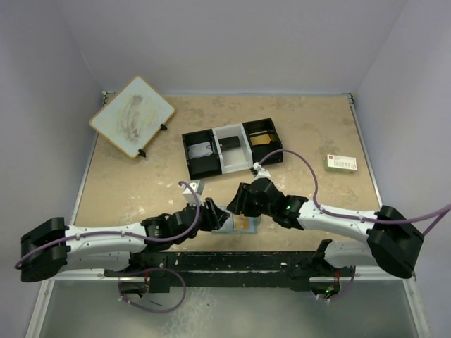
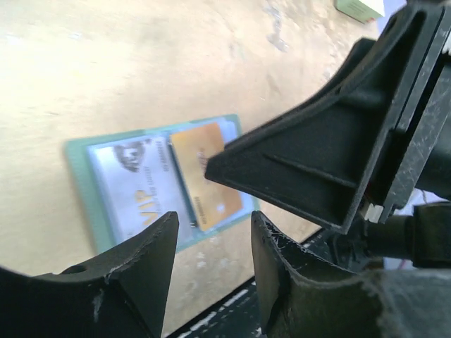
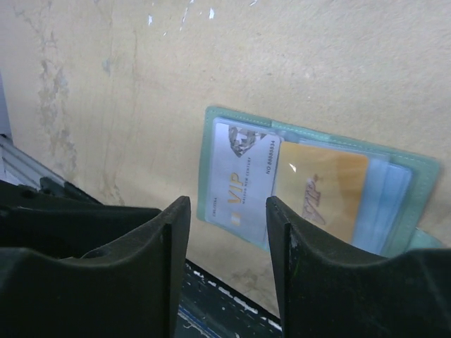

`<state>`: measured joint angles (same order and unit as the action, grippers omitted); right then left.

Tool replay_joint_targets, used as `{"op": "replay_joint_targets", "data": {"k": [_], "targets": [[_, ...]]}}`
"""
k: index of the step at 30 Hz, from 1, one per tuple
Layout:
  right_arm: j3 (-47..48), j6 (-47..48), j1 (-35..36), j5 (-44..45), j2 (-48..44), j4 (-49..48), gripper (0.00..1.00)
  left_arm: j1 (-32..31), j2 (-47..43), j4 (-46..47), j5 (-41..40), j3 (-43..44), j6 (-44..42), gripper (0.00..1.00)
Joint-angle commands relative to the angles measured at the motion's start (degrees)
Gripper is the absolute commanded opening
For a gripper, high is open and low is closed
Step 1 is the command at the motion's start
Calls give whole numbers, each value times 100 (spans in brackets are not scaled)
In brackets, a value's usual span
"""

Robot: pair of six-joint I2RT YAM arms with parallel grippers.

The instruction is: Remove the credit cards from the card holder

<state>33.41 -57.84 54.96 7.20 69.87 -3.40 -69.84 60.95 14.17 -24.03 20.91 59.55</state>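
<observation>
The card holder (image 2: 83, 190) lies open and flat on the bench (image 1: 141, 190), close to its near edge and between the two arms. Both cards sit in its pockets. The pale bluish-grey credit card (image 3: 243, 176), printed with large letters, fills one panel. The orange-gold credit card (image 3: 324, 186) lies just beside it in the other panel, under a pale-blue pocket strip at its outer end.

The left pincer (image 2: 211, 243) hovers over the far left part of the holder. Its jaws are moderately apart and we see nothing between them, only the bench and the holder's edge through the gap. The right pincer (image 3: 227, 236) comes in from the other side, its jaws also moderately apart and empty, with the pale card showing in the gap. From the left wrist we see one of the right pincer's black fingers (image 2: 310, 162) reaching over the orange-gold card, its tip over the middle of the card. We cannot tell whether the tip touches the card or hangs just above it.

From overhead, the two pincers almost meet above the holder, and most of it is hidden under them. Farther back, near the middle of the bench, stands a black-and-white three-compartment tray (image 1: 186, 151). A white box (image 1: 341, 163) with coloured print rests well apart to the right, and a smudged white board (image 1: 132, 116) lies tilted in the far left corner.
</observation>
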Motion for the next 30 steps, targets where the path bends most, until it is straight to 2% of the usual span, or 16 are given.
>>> {"op": "replay_joint_targets", "data": {"k": [1, 5, 7, 13, 18, 26, 30], "targets": [[-41, 97, -26, -704, 338, -879, 48, -12, -564, -1272, -874, -62, 149, 45], [-134, 121, -21, -933, 673, -1524, 45, 0, -573, -1823, -1131, 81, 204, 46], [-102, 72, -28, -978, 854, -1538, 45, -3, -543, -1928, -1233, 135, 277, 45], [-90, -30, -23, -1137, 1238, -1294, 45, -3, -409, -1813, -1235, 211, 178, 45], [-282, -269, -27, -809, 1310, -1046, 44, -3, -174, -1875, -1194, 336, 70, 45], [-566, -459, -65, -601, 1097, -1033, 44, -3, 16, -1710, -1044, 424, -93, 45], [-712, -478, -107, -730, 1142, -1373, 43, -3, 215, -1535, -852, 488, -216, 45]]}}
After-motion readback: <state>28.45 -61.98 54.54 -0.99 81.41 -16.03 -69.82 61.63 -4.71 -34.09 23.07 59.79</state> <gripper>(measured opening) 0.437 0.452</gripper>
